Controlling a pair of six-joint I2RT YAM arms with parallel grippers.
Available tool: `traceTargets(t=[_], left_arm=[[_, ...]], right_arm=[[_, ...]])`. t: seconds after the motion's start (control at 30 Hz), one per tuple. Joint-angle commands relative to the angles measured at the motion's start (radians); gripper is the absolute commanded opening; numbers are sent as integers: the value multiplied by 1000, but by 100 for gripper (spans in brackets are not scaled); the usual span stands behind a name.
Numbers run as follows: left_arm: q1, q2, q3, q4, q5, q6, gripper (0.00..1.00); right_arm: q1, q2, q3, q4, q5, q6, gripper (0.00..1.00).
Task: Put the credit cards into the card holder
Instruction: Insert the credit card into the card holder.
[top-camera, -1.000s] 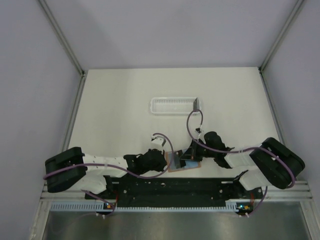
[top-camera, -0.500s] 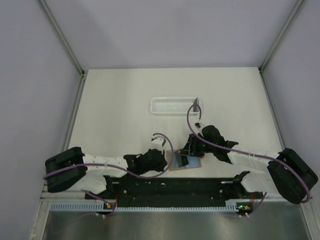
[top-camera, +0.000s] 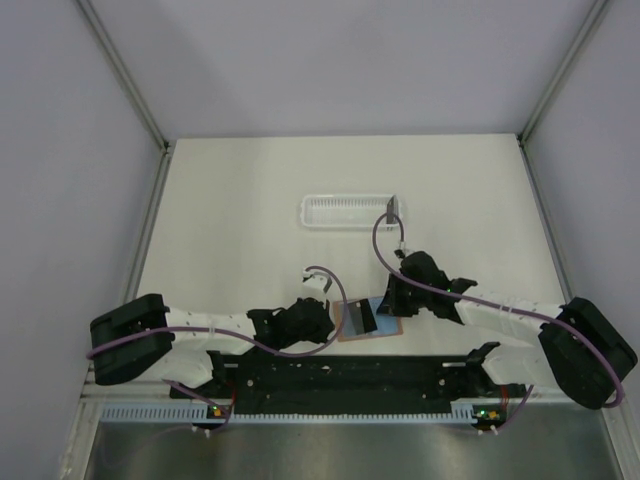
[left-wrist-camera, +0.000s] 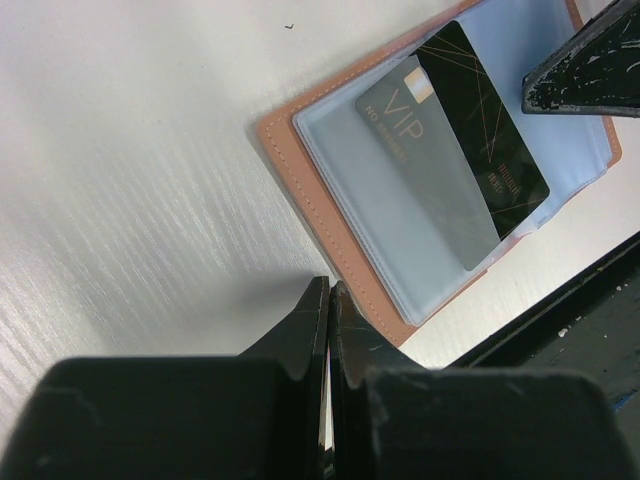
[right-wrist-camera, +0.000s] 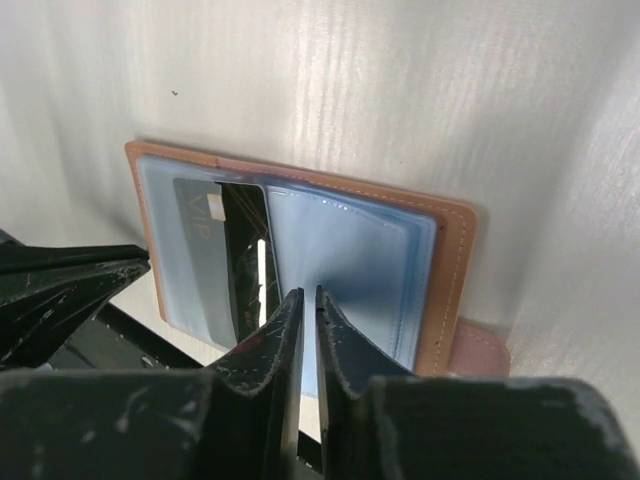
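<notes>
Nearest you, your left tool (left-wrist-camera: 327, 292) is clenched, its two fingers pressed together with nothing between them. Its tips rest on the desk (left-wrist-camera: 130, 150) just beside the near brown edge of the card holder (left-wrist-camera: 350, 200).

The card holder lies open and flat on the desk between the two tools, close to the arm bases, with its pale blue sleeves facing up. A black credit card (left-wrist-camera: 455, 150) marked "VIP" lies in it at a slant. One part of the card is under the cloudy sleeve and looks grey, while the rest is bare black with thin gold lines.

On the far side of the holder, your right tool (right-wrist-camera: 308, 298) hangs over the other pale blue sleeve. Its fingers are almost together, with only a narrow slit left between them. I cannot tell whether they pinch the sleeve or grip nothing.

Well beyond, toward the back of the desk, sits a white slatted tray (top-camera: 345, 211). A second dark card (top-camera: 393, 208) stands on edge at its right end.
</notes>
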Motion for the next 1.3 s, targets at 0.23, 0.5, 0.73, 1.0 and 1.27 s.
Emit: traceTargets(t=[0.23, 0.5, 0.73, 1.0, 1.27], left_arm=[[2, -11, -9, 15, 3, -9, 0], [2, -5, -6, 15, 4, -7, 0], [2, -5, -6, 18, 7, -9, 0], [2, -2, -6, 21, 10, -10, 0], [2, -45, -8, -17, -19, -16, 0]], right_arm=[[51, 70, 50, 22, 30, -9, 0], [117, 151, 98, 51, 22, 1, 0], [165, 202, 131, 65, 22, 7, 0], [189, 226, 159, 73, 8, 5, 0], [193, 115, 197, -83, 155, -36, 2]])
